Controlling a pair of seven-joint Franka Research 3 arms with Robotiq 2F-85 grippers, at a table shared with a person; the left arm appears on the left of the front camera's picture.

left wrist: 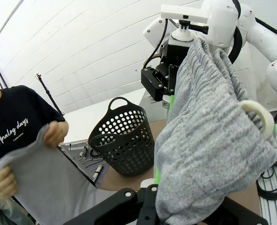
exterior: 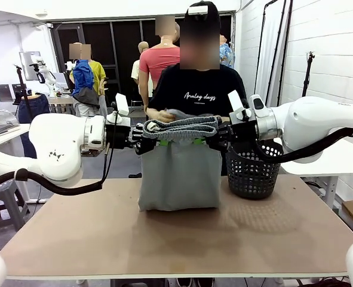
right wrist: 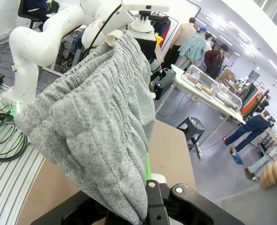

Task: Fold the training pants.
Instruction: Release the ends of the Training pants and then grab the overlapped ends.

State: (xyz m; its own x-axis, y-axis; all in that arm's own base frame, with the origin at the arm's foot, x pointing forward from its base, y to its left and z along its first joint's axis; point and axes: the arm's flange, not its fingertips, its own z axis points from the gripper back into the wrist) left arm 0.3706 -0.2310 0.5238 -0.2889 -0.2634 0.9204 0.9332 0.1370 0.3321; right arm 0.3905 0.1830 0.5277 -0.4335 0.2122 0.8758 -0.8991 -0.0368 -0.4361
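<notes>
Your left hand (exterior: 154, 135) and right hand (exterior: 211, 135) are both clamped shut on the gathered waistband of the training pants (exterior: 179, 176), one at each end. The waistband is stretched level between them, above the tabletop (exterior: 182, 239). The grey fabric hangs straight down and its bottom edge rests on the tabletop. At the far side the person (exterior: 197, 89) grips the pants' other end just behind the waistband. The black mesh basket (exterior: 254, 173) sits just beside the pants, on the right.

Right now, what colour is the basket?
The basket is black; the left wrist view shows it best.
</notes>
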